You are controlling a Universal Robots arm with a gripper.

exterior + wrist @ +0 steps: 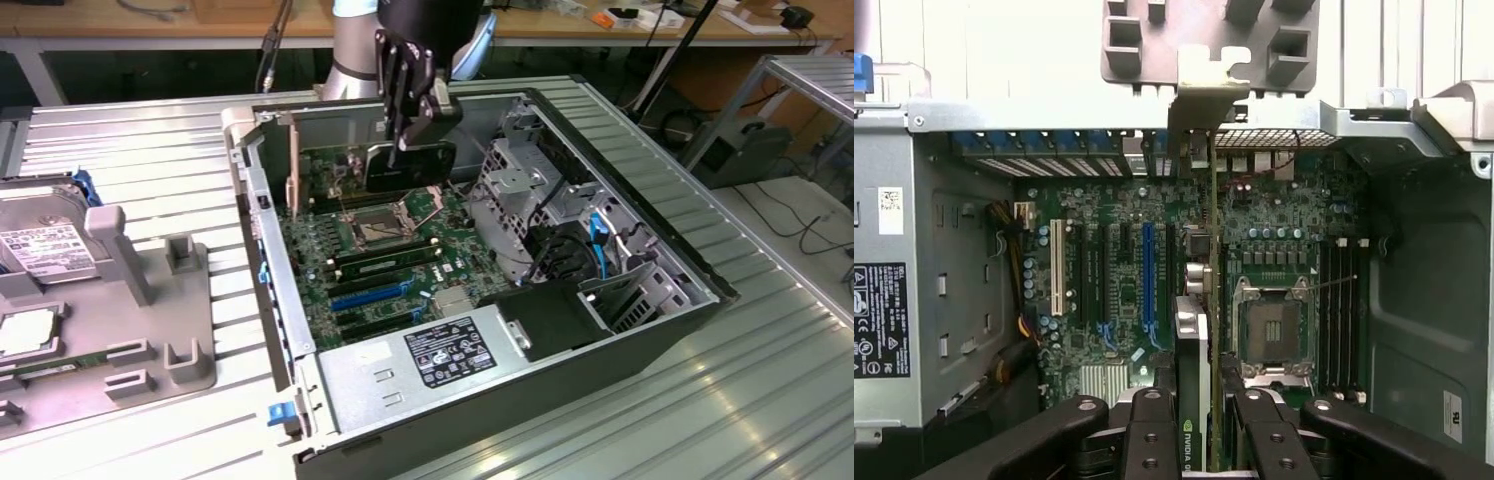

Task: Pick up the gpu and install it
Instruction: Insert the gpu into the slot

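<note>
I see an open computer case point(256, 250) lying on its side on a ribbed metal table point(747, 400). The gripper point(416, 135) hangs over the far end of the case, clenched on the gpu point(407, 168), which it holds on edge above the motherboard point(400, 285).

From the wrist camera, the fingers point(1154, 425) press on either side of the gpu. The card runs edge-on away from the camera, between the blue expansion slot point(1148, 275) and the bare processor socket point(1269, 330). Its silvery bracket point(1209, 90) stands at the case's slotted back wall (I cannot tell whether the card's lower edge touches the board).

Inside the case, along with the motherboard, there is a grey power supply point(400, 375) with a black label at the near end. A metal drive cage point(514, 185) and blue cables point(598, 250) sit on the exterior view's right.

On the exterior view's left, close beside the case, a grey tray point(147, 330) holds a silver hard drive point(40, 250) with a white label.
</note>
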